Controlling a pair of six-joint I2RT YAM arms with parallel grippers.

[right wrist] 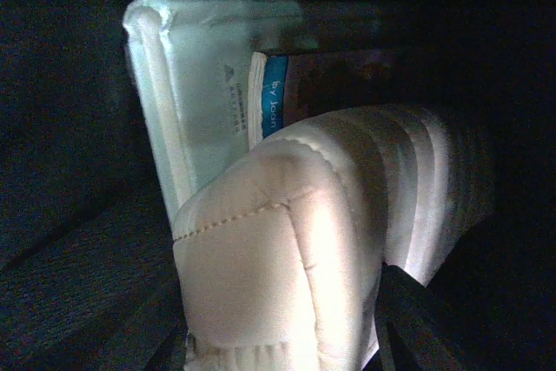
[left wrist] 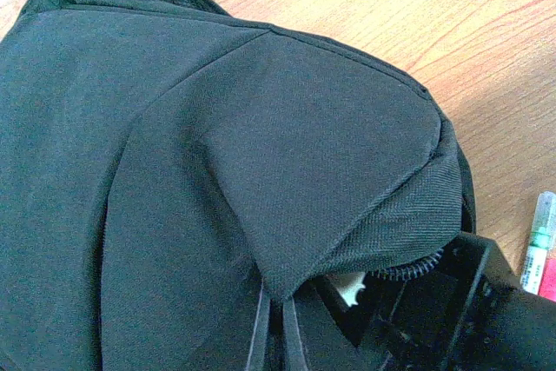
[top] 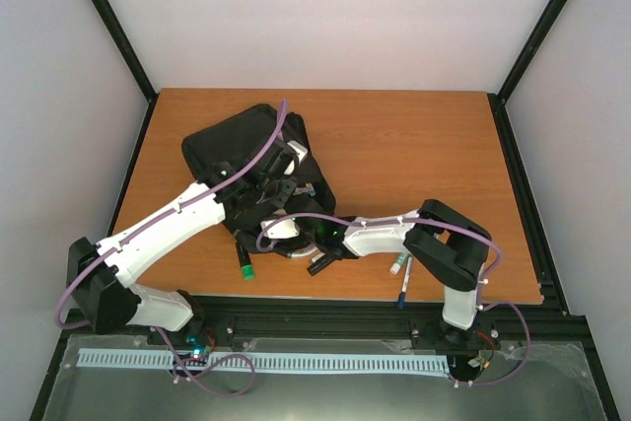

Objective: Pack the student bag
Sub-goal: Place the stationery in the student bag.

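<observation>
Seen from overhead, the light is bright and even. The pale walls wash out a little, and the worktop (top: 414, 165) glows warm with only soft, short shadows under the arms. The student bag (top: 237, 150) swallows the light and shows almost no detail there. In the left wrist view its weave is crisp, while the far corner of the worktop burns out to white. The right wrist view is dim: a white padded pouch (right wrist: 278, 249) catches a hot patch of glare, slightly soft, with near blackness around it.
</observation>
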